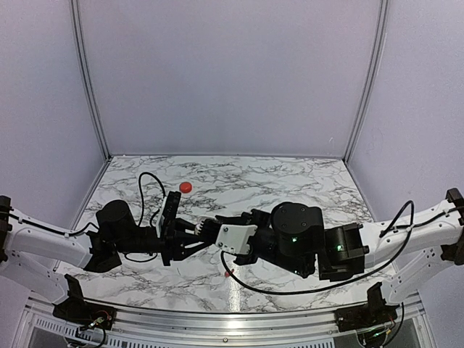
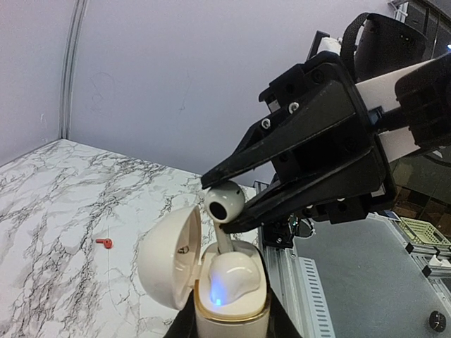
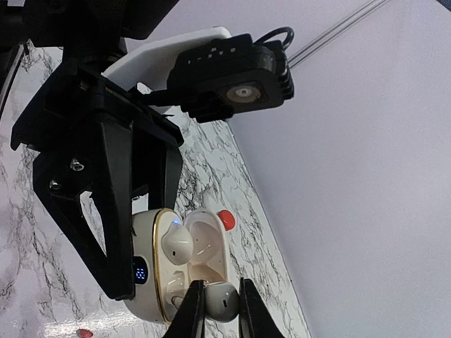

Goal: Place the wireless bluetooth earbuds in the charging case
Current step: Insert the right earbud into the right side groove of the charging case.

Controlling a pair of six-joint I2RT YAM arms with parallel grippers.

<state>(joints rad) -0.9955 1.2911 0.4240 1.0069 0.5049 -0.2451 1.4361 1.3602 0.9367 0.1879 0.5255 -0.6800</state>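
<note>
Both arms meet over the near middle of the marble table.

Left gripper: closed on the case, held up off the table. We see a cream body with a gold rim. The lid is swung open to one side.

Docked earbud: white, seated in one slot, with a blue light glowing on it.

Right gripper: fingers pinched on the free earbud, gripping its round head. It sits just above the case beside the docked one, with its stem pointing down into the opening. We cannot tell whether the stem touches the slot.

On the table, well apart from the case, we note a red round cap beyond the grippers and a tiny red piece nearer the bases.
</note>
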